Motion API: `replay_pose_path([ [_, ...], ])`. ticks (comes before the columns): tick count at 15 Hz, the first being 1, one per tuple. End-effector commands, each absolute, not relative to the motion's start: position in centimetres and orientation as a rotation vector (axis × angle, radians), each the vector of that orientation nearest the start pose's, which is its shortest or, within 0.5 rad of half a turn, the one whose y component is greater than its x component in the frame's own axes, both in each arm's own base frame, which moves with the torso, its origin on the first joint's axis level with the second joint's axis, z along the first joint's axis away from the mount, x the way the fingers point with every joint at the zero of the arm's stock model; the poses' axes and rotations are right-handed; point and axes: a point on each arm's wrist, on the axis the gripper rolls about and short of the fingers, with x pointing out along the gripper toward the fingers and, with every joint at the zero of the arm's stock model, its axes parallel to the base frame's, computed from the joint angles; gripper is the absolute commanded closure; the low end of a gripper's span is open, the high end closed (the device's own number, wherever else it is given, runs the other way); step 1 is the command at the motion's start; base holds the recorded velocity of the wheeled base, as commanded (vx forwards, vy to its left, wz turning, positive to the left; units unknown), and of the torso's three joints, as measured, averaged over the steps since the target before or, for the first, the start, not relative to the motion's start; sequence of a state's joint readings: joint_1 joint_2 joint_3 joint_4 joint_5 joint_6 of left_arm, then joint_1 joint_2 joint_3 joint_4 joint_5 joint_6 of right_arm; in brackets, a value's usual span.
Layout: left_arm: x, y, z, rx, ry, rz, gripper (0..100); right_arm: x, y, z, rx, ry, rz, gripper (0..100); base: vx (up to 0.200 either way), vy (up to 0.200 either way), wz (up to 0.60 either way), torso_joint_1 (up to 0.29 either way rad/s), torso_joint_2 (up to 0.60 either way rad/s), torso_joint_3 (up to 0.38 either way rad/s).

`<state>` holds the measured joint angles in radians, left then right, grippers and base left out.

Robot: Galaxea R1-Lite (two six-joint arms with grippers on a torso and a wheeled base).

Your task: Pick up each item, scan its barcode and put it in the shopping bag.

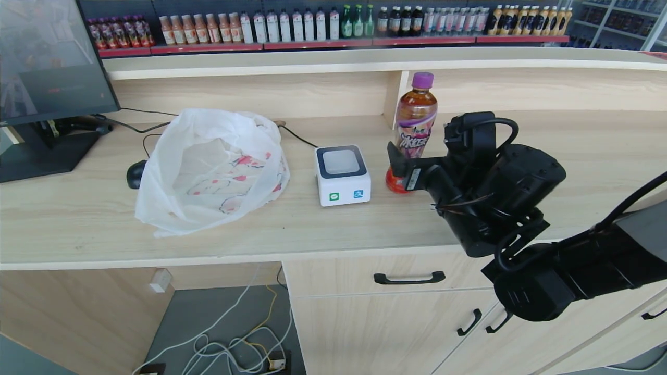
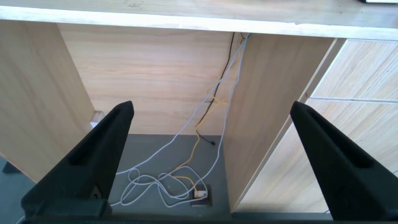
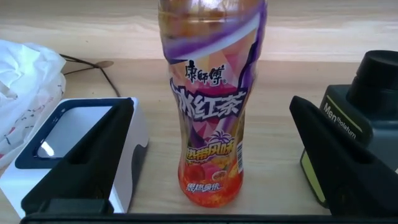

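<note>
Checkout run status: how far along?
Done: nothing confirmed; bag contents unclear. In hand: right end effector open, lined up on the standing bottle, not gripping. Remaining: grip it, scan at the scanner, bag it; a dark container waits beside the bottle.

We logged the counter (image 1: pixel 78 213) from left to right: monitor (image 1: pixel 47 57) at the far left, mouse (image 1: pixel 135 174) just left of the bag (image 1: pixel 208 166), then the scanner (image 1: pixel 342 175). The bottle (image 1: pixel 414 125) stood just right of the scanner and slightly behind it. The right gripper (image 3: pixel 211 106) sat at the bottle's near side.
</note>
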<state>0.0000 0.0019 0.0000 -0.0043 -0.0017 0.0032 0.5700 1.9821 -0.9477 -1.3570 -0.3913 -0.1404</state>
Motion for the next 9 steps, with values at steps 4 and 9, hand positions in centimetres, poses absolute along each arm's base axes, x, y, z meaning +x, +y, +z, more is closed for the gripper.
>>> replay_pose_path([
  [4, -2.3, 0.0, 7.6, 0.003, -0.003, -0.002, 0, 32.6, 19.6, 19.6, 0.009, -0.295, 0.153, 0, 0.000, 0.000, 0.00, 0.000, 0.00, 0.000],
  [9, -2.3, 0.0, 7.6, 0.003, -0.003, -0.002, 0, 33.3, 19.9, 19.2, 0.004, -0.287, 0.170, 0, 0.000, 0.000, 0.00, 0.000, 0.00, 0.000],
])
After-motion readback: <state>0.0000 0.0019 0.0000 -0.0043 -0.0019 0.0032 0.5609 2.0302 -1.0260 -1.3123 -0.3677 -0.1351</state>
